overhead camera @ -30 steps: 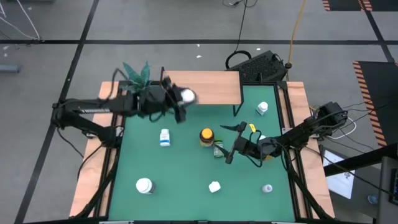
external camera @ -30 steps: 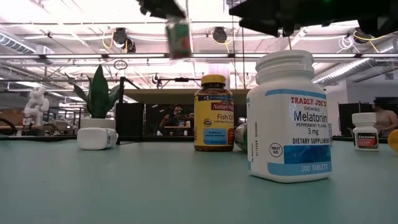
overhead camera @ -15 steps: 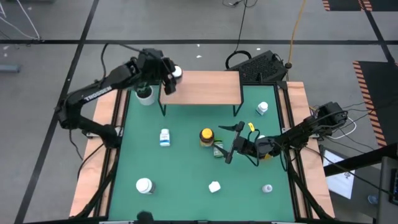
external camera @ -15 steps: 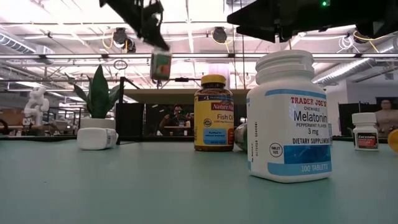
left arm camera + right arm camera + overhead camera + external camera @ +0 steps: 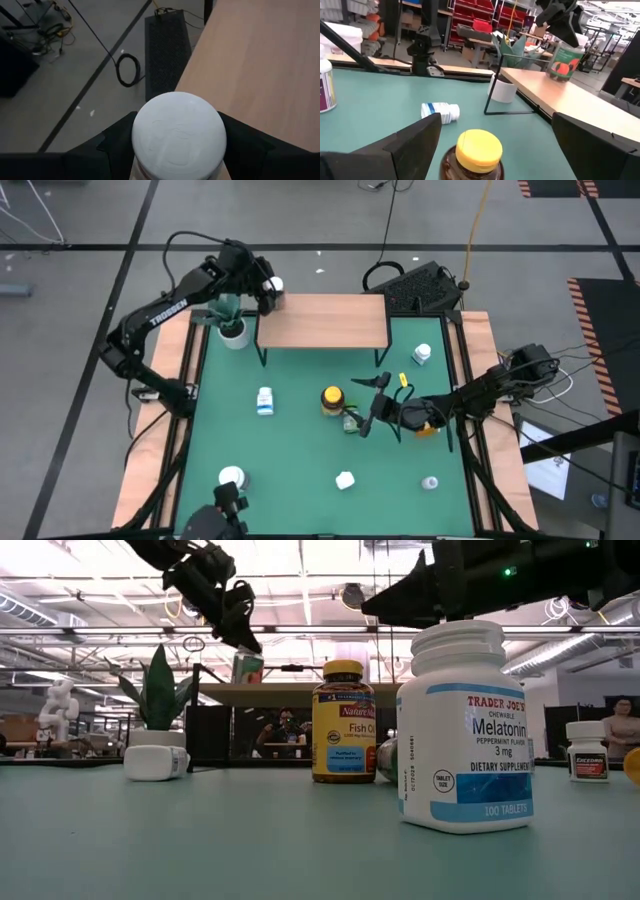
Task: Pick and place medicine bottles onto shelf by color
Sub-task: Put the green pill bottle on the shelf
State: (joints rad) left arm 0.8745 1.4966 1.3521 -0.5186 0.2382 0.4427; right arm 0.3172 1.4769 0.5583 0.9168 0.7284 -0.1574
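The left arm reached across to the far left of the table, its left gripper (image 5: 268,288) clamped on something white-capped, while the right arm lay low and outstretched toward the middle, its right gripper (image 5: 372,402) spread wide and empty.

white bottle (image 5: 466,725) "Trader Joe's Melatonin", amber bottle (image 5: 343,723) "Fish Oil"

The worktop (image 5: 300,450) is green with pale wood borders; the shelf (image 5: 325,320) is light wood on black legs. The held bottle (image 5: 564,59) has a white cap and a green label with orange fruit. The amber bottle (image 5: 343,722) has a yellow cap and yellow-and-red label. The melatonin bottle (image 5: 465,725) is white, banded blue. The plant (image 5: 228,308) is green in a white pot.
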